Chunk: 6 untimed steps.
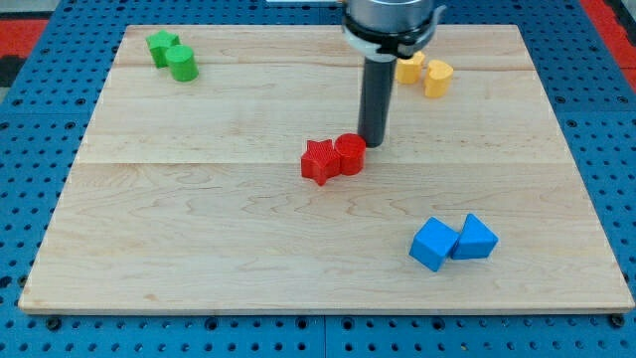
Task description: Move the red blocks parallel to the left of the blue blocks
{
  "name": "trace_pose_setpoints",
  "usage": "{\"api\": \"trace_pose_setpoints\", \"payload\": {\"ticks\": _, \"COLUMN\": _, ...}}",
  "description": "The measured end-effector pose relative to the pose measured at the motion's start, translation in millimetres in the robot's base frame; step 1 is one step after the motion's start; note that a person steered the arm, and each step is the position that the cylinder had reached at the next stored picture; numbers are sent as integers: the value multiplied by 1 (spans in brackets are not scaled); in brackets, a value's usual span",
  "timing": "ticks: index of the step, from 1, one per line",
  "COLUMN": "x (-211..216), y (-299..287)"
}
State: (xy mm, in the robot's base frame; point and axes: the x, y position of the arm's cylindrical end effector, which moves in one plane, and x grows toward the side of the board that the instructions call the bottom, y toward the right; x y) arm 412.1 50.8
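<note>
A red star block (319, 161) and a red round block (349, 154) sit touching each other near the board's middle. My tip (373, 145) stands just to the right of the red round block, at its upper right edge, touching or nearly touching it. Two blue blocks lie at the lower right: a blue cube (434, 244) and a blue angular block (475, 239), side by side and touching. The red blocks are up and to the left of the blue ones.
A green star block (163, 46) and a green round block (182, 65) sit at the top left. Two yellow blocks (424, 72) sit at the top right, partly behind the rod. The wooden board (199, 199) lies on a blue pegboard.
</note>
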Motion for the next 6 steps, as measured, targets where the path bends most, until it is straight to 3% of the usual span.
{"api": "trace_pose_setpoints", "payload": {"ticks": 4, "x": 7, "y": -67}}
{"api": "trace_pose_setpoints", "payload": {"ticks": 6, "x": 43, "y": -107}}
